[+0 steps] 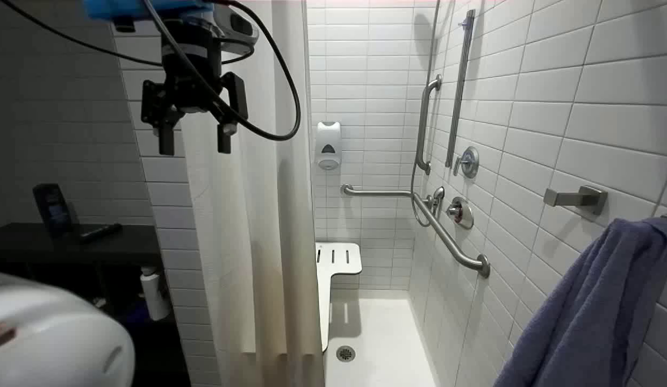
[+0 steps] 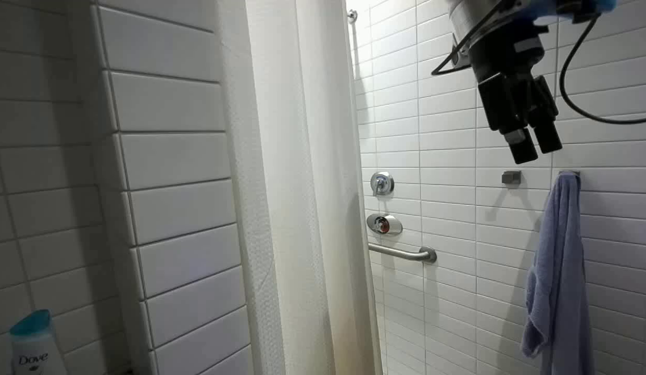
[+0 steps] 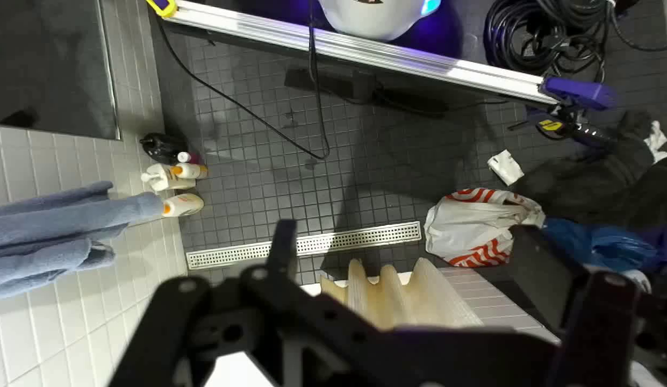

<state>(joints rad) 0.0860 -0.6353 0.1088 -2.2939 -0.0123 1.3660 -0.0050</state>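
Curtain (image 1: 266, 215) hangs apart from pincer (image 1: 195, 145).

In an exterior view, the jaws hang before the shower curtain (image 1: 258, 226), with the shelf unit (image 1: 129, 250) to its left, the wall dispenser (image 1: 328, 140) and shower seat (image 1: 346, 258) beyond its right edge, and the towel (image 1: 591, 301) far right.
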